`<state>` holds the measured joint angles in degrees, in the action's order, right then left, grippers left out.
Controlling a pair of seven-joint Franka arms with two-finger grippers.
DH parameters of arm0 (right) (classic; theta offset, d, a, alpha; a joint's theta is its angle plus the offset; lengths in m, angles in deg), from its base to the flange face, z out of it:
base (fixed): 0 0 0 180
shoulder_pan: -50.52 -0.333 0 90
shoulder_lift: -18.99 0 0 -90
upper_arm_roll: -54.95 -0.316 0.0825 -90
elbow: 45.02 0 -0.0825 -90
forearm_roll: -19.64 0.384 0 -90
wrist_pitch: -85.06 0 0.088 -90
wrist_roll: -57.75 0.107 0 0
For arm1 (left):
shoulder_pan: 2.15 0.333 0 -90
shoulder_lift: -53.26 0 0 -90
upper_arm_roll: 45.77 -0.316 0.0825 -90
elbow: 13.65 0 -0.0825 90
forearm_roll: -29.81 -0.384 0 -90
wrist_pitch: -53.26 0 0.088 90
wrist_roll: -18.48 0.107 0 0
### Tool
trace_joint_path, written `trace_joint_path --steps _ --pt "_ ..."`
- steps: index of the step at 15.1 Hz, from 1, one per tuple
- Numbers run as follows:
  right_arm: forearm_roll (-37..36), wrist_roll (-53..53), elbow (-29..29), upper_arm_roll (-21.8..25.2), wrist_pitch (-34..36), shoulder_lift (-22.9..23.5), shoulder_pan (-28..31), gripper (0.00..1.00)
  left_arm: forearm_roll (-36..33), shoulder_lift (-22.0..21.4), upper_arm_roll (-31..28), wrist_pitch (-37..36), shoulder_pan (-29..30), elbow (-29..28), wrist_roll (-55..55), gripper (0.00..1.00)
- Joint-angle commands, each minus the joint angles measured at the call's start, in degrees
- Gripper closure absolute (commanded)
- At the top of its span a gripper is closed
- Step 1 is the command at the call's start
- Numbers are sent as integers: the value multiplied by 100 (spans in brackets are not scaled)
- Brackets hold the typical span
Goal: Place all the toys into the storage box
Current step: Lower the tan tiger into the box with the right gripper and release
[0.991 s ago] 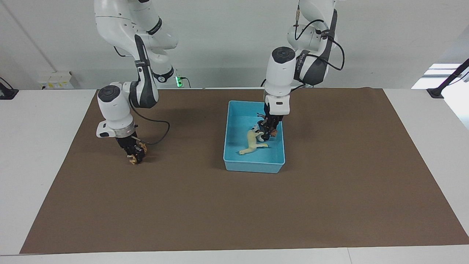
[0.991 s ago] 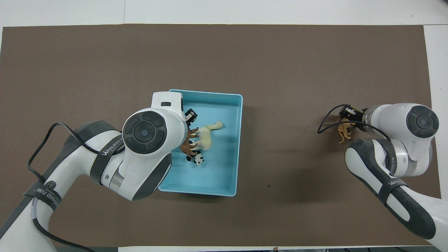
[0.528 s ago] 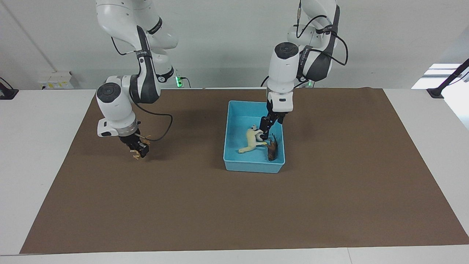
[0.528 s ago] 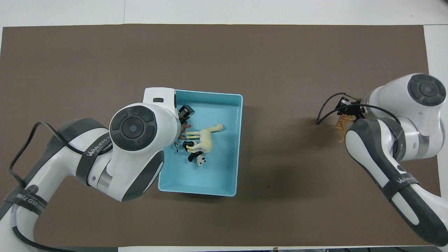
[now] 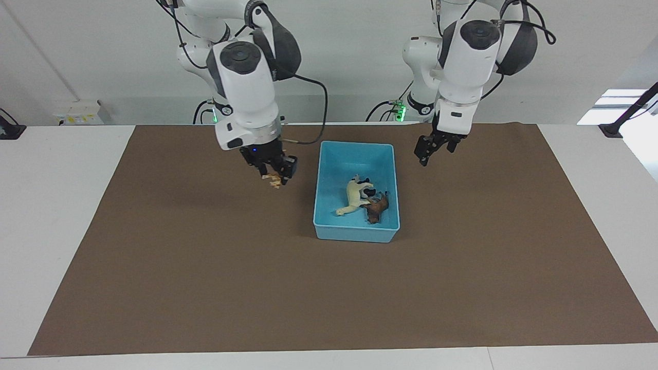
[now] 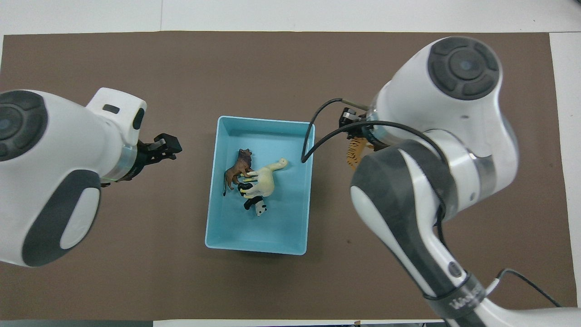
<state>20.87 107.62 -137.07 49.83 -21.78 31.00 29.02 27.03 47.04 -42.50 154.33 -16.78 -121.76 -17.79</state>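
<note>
The light blue rectangular plastic storage box (image 5: pixel 356 193) sits mid-mat in the facing view, and three toys lie inside it: the cream horse-like plastic figurine (image 5: pixel 352 198), the small black-and-white panda figurine (image 5: pixel 367 191) touching it, and the brown animal figurine (image 5: pixel 377 207) lying against both, toward the left arm's end of the box. The right gripper (image 5: pixel 275 173) hangs in the air over the brown mat (image 5: pixel 205 267), just beside the box on the right arm's side, fingers clamped on the orange striped tiger figurine (image 5: pixel 273 180), whose legs dangle below the fingertips. The left gripper (image 5: pixel 429 150) is up over the mat by the box's other long side, fingers spread, carrying nothing; this arm looks done with its share. Switching to the overhead view: the box (image 6: pixel 299 136) shows the brown figurine (image 6: pixel 237 170), the cream one (image 6: pixel 265 178) and the panda (image 6: pixel 255 205) bunched together, with bare floor at the end nearer the robots. The tiger (image 6: pixel 354 153) peeks out under the right arm's wrist, outside the rim; the left gripper (image 6: pixel 165 147), empty, is clear of the box. So this reads as the last carry: the right gripper needs to get across the rim, over open floor, then let the tiger go without snagging the wall.
</note>
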Motion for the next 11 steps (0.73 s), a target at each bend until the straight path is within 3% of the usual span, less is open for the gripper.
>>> trace_joint_path --steps 1,4,6,8,9,11 --pt "97 242 -31 28 -590 284 -616 100 120 41 33 -806 459 562 1295 0" --pt "80 532 -295 28 -1381 617 -1197 100 111 42 33 -1098 627 782 2227 0" --pt "-8 760 -313 46 -1742 1073 -1557 100 119 50 33 -1212 759 836 2528 0" --pt "-35 823 -410 55 -1867 1110 -1603 98 111 50 15 -1370 977 845 3053 0" --pt "-35 866 -393 63 -1850 1102 -1629 1 111 77 6 -1432 1075 845 3326 0" --pt "-17 1233 -279 64 -1841 1102 -1621 0 102 138 6 -1380 1172 871 3373 0"
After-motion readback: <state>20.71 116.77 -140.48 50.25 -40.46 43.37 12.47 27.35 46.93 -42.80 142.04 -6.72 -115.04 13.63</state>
